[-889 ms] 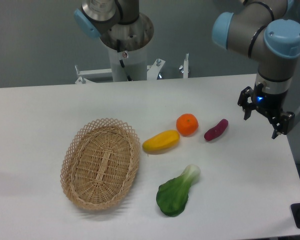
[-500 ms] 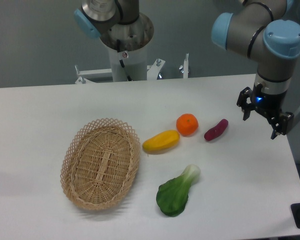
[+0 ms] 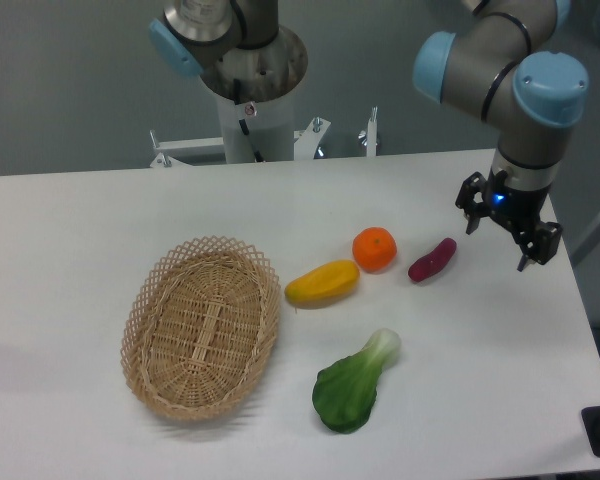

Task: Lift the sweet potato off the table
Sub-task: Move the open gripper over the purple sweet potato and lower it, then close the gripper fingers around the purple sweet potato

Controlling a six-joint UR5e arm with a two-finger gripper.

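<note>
The sweet potato [image 3: 432, 260] is a small dark magenta-purple tuber lying on the white table [image 3: 500, 360], just right of the orange. My gripper [image 3: 500, 240] hangs above the table to the right of the sweet potato and slightly behind it. Its fingers [image 3: 468, 217] are spread apart and hold nothing. A gap of bare table separates the gripper from the sweet potato.
A round orange [image 3: 374, 248] and a yellow-orange mango [image 3: 322, 283] lie left of the sweet potato. A green leafy vegetable [image 3: 355, 385] lies nearer the front edge. A wicker basket [image 3: 202, 326] sits on the left. The arm's base column [image 3: 252, 100] stands behind the table.
The gripper has moved left and slightly away from the front, closer to the sweet potato. The objects on the table have not moved.
</note>
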